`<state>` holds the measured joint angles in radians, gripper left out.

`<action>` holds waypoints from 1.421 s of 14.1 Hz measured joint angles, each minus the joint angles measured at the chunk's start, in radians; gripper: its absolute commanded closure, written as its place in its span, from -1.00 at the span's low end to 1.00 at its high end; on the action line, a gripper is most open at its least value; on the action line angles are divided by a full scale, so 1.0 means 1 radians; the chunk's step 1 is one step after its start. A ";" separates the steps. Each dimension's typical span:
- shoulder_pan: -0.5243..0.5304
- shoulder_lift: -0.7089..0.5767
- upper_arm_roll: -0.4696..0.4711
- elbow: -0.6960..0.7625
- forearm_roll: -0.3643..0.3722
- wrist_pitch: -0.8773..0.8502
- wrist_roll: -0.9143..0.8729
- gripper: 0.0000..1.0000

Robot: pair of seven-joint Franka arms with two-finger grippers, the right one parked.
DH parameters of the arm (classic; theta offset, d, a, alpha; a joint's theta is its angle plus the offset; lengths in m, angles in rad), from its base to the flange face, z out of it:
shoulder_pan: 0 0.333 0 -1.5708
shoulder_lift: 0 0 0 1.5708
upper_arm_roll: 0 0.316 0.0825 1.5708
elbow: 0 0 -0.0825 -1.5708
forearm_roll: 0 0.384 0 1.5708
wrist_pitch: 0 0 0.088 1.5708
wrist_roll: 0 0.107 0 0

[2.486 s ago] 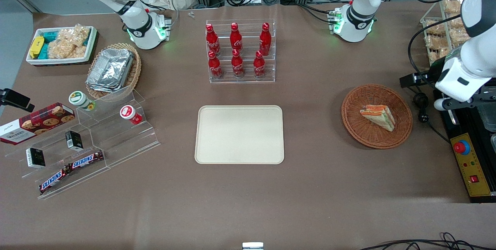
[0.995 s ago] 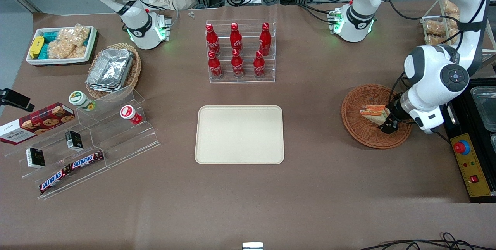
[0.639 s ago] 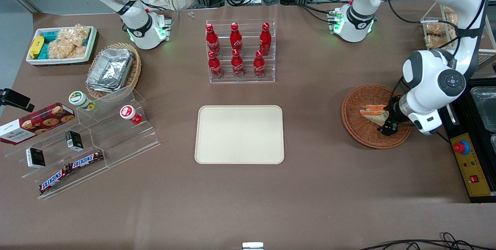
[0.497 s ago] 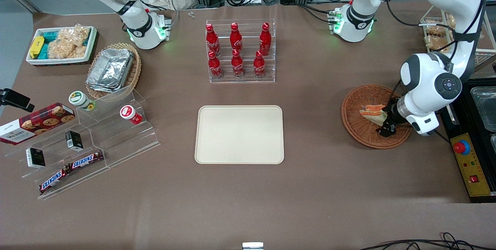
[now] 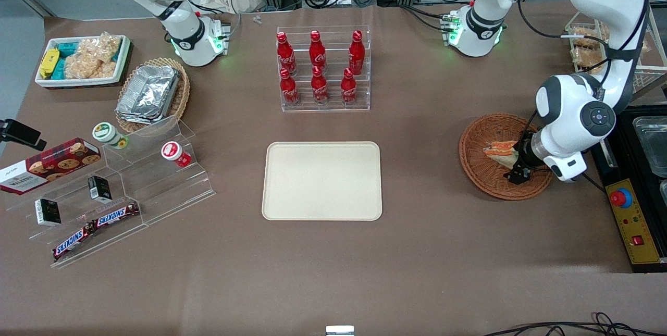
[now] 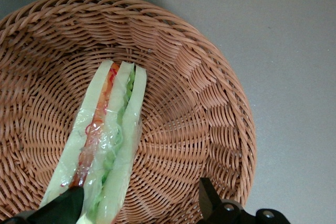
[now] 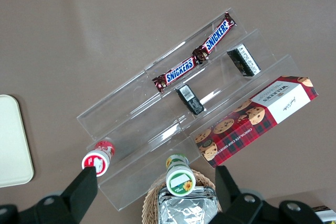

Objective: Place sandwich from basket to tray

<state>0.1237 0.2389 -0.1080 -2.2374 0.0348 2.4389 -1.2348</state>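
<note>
The sandwich, a clear-wrapped wedge of pale bread with orange and green filling, lies in the round reddish-brown wicker basket toward the working arm's end of the table. My gripper is above the basket and open. One fingertip hovers over the wide end of the sandwich; the other fingertip stands over bare weave, well apart from it. The cream tray lies flat mid-table with nothing on it.
A clear rack of red bottles stands farther from the camera than the tray. Toward the parked arm's end are a stepped acrylic shelf with snacks, a tan basket of foil containers and a white bin. A yellow control box lies beside the basket.
The arm swung in from the table's edge and came down to above the basket. Over the last second the gripper crept a little toward the tray along the sandwich, which has not moved.
</note>
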 measured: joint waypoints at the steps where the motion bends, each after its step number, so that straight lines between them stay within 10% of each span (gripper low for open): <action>1: 0.000 -0.003 0.000 0.001 0.000 -0.004 -0.002 -1.00; 14: -0.008 -0.087 -0.061 0.338 0.071 -0.621 -0.029 -1.00; 20: -0.007 -0.204 -0.071 0.496 0.026 -0.807 0.605 -1.00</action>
<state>0.1164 0.0348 -0.1790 -1.7418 0.0605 1.6323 -0.6299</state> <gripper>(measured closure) 0.000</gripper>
